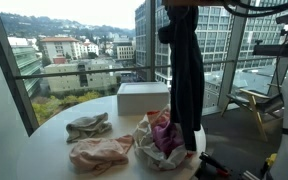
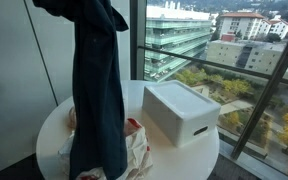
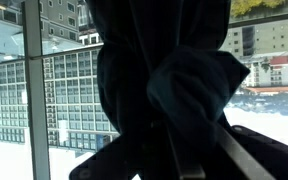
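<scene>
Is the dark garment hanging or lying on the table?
Hanging: the garment drops long from the gripper above the table. Whether its hem touches the clothes pile, cannot tell.

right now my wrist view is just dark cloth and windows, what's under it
observer: a round white table; the dark garment hangs straight down over it.
operator: anything right below the cloth
observer: a crumpled pink and white pile. the garment's lower end overlaps it in both exterior views, but I cannot tell if they touch.
operator: what else is on there
observer: a white box stands beside the pile, on the window side of the table.
</scene>
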### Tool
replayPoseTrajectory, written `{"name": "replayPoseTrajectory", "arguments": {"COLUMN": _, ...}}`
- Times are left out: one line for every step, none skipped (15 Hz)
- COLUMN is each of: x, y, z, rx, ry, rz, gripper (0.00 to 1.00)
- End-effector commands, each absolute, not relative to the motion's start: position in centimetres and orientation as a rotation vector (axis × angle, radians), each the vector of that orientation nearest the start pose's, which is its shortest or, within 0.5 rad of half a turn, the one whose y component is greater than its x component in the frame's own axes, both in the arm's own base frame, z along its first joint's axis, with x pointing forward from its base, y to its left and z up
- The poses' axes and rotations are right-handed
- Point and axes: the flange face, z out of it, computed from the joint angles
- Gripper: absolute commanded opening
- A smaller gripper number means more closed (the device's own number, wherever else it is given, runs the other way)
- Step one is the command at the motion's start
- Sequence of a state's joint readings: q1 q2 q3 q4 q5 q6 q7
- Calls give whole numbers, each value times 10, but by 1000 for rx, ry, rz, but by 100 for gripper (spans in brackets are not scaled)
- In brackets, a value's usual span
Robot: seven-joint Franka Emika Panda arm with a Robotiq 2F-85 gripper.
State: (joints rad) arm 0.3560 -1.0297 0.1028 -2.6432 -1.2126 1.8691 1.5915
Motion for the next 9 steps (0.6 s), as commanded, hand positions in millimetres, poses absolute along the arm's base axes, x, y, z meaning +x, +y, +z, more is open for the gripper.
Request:
{"name": "replayPoseTrajectory", "arguments": {"x": 282, "y": 67, "z": 634, "rx": -2589, "ry": 1269, "rz": -2177, "gripper": 11}}
{"name": "replayPoseTrajectory", "arguments": {"x": 286, "y": 70, "z": 638, "rx": -2581, "ry": 1243, "rz": -2191, "gripper": 11}}
{"name": "replayPoseTrajectory", "arguments": {"x": 291, "y": 72, "z": 640, "rx": -2581, "ry": 1223, "rz": -2188, "gripper": 11}}
{"name": "replayPoseTrajectory", "arguments": {"x": 297, "y": 75, "z": 639, "rx": -2589, "ry": 1198, "rz": -2176, "gripper": 11}}
{"name": "replayPoseTrajectory", "arguments": {"x": 305, "y": 77, "z": 634, "rx": -2608, "ry": 1171, "rz": -2152, "gripper": 11}}
{"name": "replayPoseTrajectory", "arguments": {"x": 312, "y": 79, "z": 627, "rx": -2630, "ry": 1142, "rz": -2125, "gripper": 11}}
{"name": "replayPoseTrajectory", "arguments": {"x": 319, "y": 81, "z": 617, "rx": -2654, "ry": 1111, "rz": -2099, "gripper": 11}}
{"name": "replayPoseTrajectory", "arguments": {"x": 325, "y": 82, "z": 607, "rx": -2685, "ry": 1085, "rz": -2068, "gripper": 11}}
{"name": "replayPoseTrajectory", "arguments": {"x": 331, "y": 82, "z": 597, "rx": -2716, "ry": 1068, "rz": -2040, "gripper": 11}}
